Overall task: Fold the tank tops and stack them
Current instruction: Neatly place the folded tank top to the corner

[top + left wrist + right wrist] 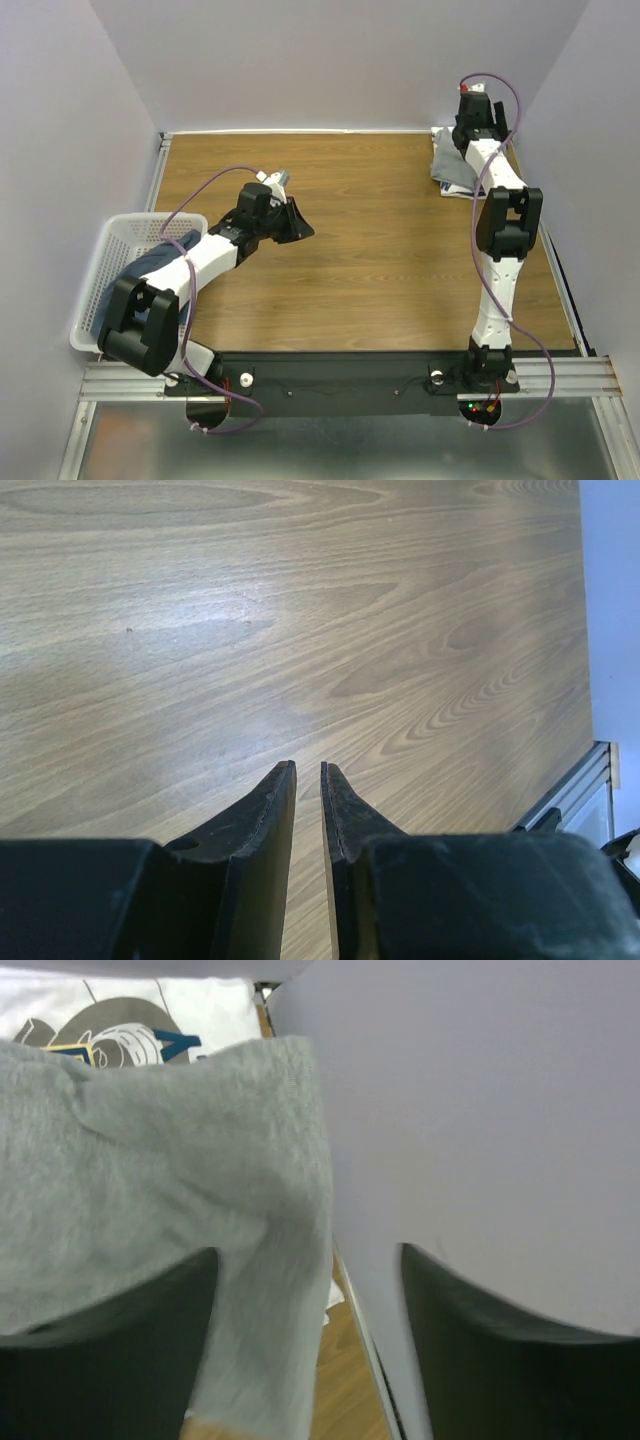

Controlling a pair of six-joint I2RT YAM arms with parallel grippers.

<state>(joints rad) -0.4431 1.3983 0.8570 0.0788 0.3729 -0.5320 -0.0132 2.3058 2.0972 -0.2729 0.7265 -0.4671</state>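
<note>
A light grey tank top (pixel 150 1180) lies folded in the far right corner, on top of a white tank top with a grey, blue and yellow logo (pixel 120 1035). From above this stack (pixel 450 165) shows partly under the right arm. My right gripper (pixel 305 1260) hovers over it with its jaws wide apart; the grey cloth drapes against the left finger and the right finger is bare. The dark slate blue tank top (pixel 160 258) lies in the basket, partly hidden by the left arm. My left gripper (pixel 292 222) hangs over bare wood, its fingers (pixel 280 800) a narrow gap apart with nothing between them.
The white lattice basket (pixel 105 270) stands at the table's left edge beside the left arm. The pale side wall (pixel 480 1110) is very close to the right gripper. A metal rail (pixel 570 790) runs along the table's edge.
</note>
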